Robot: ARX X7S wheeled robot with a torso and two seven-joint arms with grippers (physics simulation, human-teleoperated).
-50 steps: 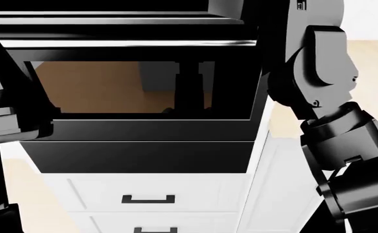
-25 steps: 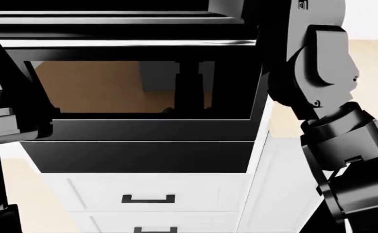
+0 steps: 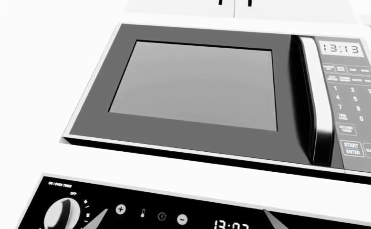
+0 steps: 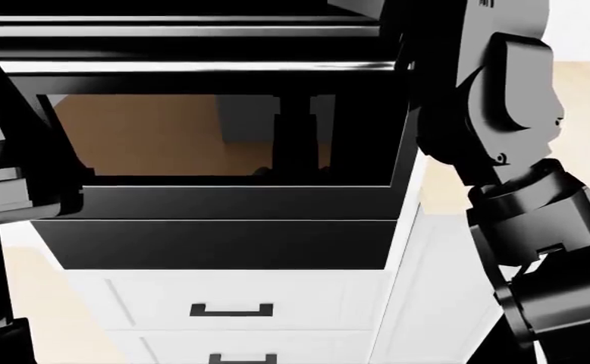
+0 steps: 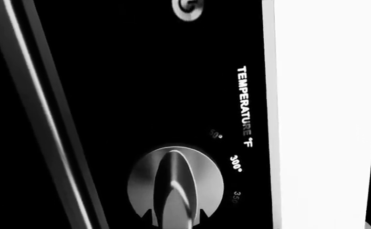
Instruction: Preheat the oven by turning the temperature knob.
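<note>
Reaching for the temperature knob (image 5: 174, 183) with the right gripper (image 5: 174, 218), judging from the right wrist view: silver dial with a raised ridge, close up on the glossy black control panel, just under the "TEMPERATURE °F" lettering, with the 300° mark beside its rim. Two dark tips showing at the frame edge, one on each side of the ridge; cannot tell whether the right jaws are clamped on the knob or merely flanking it. Left gripper (image 3: 184, 222) idle by comparison, its jaws apart, two grey tips spread wide over the other end of the panel near a timer knob (image 3: 61, 214), with a microwave (image 3: 198, 90) set into the white cabinetry beyond. From the head view, the oven (image 4: 224, 136) filling the scene straight ahead: wide dark glass window, silver bar handle (image 4: 194, 67) above it, plain black panel below, white drawers (image 4: 232, 309) beneath; the control panel itself out of that frame, right arm (image 4: 507, 121) rising past the oven's right edge toward it. Step in hand, most likely: securing a grip on the dial, rotation not yet evident. Next move probably calling for a firm pinch across the ridge, then a steady wrist roll about the knob's axis toward a higher marking, keeping centred to avoid slipping off the smooth metal.
</note>
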